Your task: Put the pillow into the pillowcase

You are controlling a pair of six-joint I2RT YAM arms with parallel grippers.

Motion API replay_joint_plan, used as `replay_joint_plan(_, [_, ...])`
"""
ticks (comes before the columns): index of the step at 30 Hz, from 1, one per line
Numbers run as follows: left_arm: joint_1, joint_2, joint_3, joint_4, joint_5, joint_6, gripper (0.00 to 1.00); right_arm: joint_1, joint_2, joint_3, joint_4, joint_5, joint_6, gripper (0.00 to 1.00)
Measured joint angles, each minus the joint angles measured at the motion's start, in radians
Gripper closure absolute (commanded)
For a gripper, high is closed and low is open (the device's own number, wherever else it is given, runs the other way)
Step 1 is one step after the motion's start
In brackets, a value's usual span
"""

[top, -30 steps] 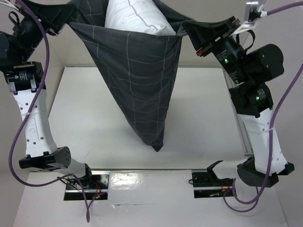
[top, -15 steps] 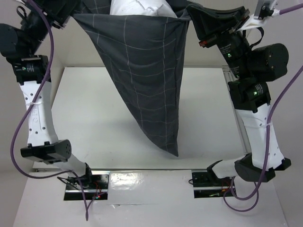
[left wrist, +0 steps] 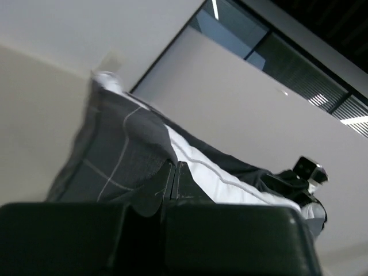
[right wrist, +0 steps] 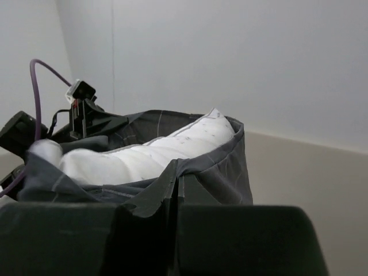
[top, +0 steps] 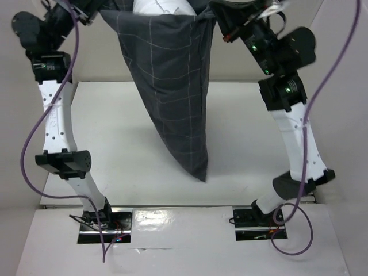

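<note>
Table [top: 115, 144]: white; pillowcase [top: 172, 86] hangs over it, pointed corner lowest.
Pillow [right wrist: 149, 155]: top shows at pillowcase mouth.
Left gripper [left wrist: 174, 175]: clamped on pillowcase edge.
Right gripper [right wrist: 175, 187]: clamped on pillowcase edge.

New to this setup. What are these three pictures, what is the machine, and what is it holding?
Two robot arms stand at the table's near edge, each ending in a two-finger gripper. One picture looks down from above and behind them; the other two come from cameras on the wrists. The left gripper and right gripper are each shut on the pillowcase rim, holding it up like an open bag over the table. The pillow sits in its mouth, white top showing. Whether the case's tip touches the table I cannot tell.
</note>
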Motion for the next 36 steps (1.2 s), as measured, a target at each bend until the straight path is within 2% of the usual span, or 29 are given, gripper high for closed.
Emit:
replay_joint_plan(4, [0.040,-0.164,-0.149,0.050,-0.040,0.005,1.00,0.002,-0.163,-0.126,0.044,-0.014,0.000,1.00])
replay_joint_plan(9, [-0.033,-0.409,-0.451,0.164,-0.035,0.050,1.00,0.000,-0.262,-0.309,0.122,-0.020,0.017,1.00])
replay_joint_plan(12, [-0.068,-0.459,-0.591,0.171,-0.006,0.079,1.00,0.000,-0.255,-0.432,0.157,-0.026,0.037,1.00])
replay_joint_plan(15, [-0.077,-0.378,-0.583,0.151,0.015,0.086,1.00,-0.019,-0.140,-0.387,0.126,-0.027,0.043,1.00])
replay_joint_plan(19, [-0.074,-0.147,-0.352,0.069,0.020,0.069,1.00,-0.058,0.048,-0.161,0.039,-0.024,0.045,1.00])
replay_joint_plan(22, [-0.071,-0.055,-0.173,0.026,0.006,0.050,1.00,-0.069,0.058,-0.072,0.032,-0.024,0.045,1.00])
replay_joint_plan(25, [-0.067,-0.066,-0.097,0.027,-0.002,0.051,1.00,-0.069,0.003,-0.057,0.041,-0.035,0.045,1.00])
replay_joint_plan(28, [-0.062,-0.140,-0.120,0.047,-0.012,0.059,1.00,-0.069,-0.063,-0.065,0.061,-0.042,0.045,1.00])
replay_joint_plan(32, [-0.076,-0.272,-0.277,0.084,-0.010,0.081,1.00,-0.069,-0.153,-0.194,0.105,-0.040,0.046,1.00])
replay_joint_plan(36, [-0.095,-0.282,-0.363,0.089,0.008,0.086,1.00,-0.087,-0.163,-0.292,0.093,-0.039,0.045,1.00])
